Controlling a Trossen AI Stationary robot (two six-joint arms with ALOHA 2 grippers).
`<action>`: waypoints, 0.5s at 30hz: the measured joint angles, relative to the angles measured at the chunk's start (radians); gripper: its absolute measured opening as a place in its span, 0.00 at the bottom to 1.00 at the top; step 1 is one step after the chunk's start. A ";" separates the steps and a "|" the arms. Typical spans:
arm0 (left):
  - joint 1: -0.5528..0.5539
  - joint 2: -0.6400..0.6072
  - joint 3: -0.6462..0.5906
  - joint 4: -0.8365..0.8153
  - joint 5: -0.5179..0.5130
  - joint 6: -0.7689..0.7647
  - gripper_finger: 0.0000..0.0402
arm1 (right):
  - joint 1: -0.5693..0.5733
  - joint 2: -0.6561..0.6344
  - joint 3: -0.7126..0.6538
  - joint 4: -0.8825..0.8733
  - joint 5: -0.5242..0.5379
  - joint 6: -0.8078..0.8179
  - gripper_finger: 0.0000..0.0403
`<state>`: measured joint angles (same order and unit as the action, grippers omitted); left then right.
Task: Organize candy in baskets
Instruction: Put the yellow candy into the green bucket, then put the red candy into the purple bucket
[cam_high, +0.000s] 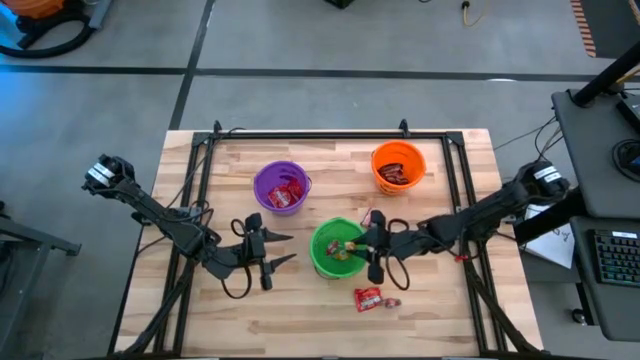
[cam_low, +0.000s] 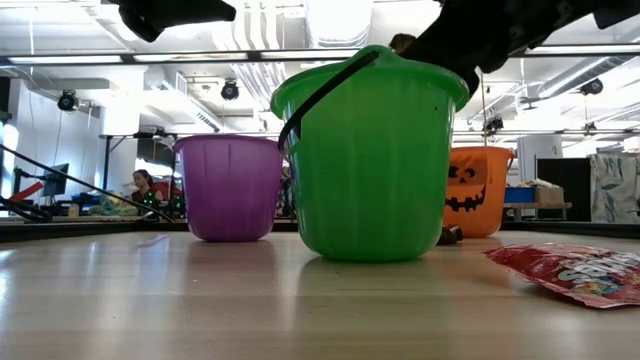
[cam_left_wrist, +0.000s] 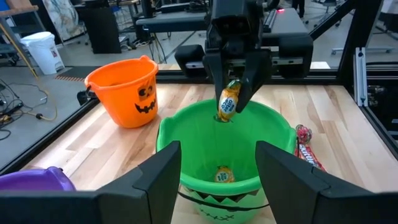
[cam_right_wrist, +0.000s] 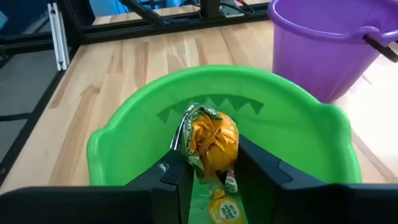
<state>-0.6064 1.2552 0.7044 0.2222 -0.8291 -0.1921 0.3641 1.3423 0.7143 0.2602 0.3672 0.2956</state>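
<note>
High view shows the sorting well underway: the purple bucket already holds red packets, the orange bucket holds dark bars, and the green bucket has a yellow piece at its bottom. The right gripper hangs over the green bucket's mouth, its fingers clamped on a yellow-wrapped candy that looks ready to drop in. The left gripper waits just beside the green bucket on the purple side, fingers spread and empty.

Left to do, I'd judge: a red packet and a small piece next to it lie on the wooden table in front of the green bucket, plus a wrapped sweet beside its far wall. Nothing blocks the drop; the bucket's black handle lies down along the rim, clear of the opening.
</note>
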 joint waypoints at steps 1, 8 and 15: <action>0.000 0.000 0.000 0.000 0.000 0.000 0.47 | 0.000 0.003 0.000 0.002 0.000 0.001 0.25; 0.000 0.000 0.000 0.003 0.000 0.000 0.47 | 0.000 0.006 0.000 0.010 0.000 -0.001 0.34; 0.000 0.000 0.000 0.002 0.000 0.000 0.47 | 0.000 -0.012 0.000 0.007 0.025 -0.006 0.44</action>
<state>-0.6064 1.2552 0.7044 0.2237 -0.8291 -0.1924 0.3637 1.3307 0.7143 0.2675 0.3927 0.2892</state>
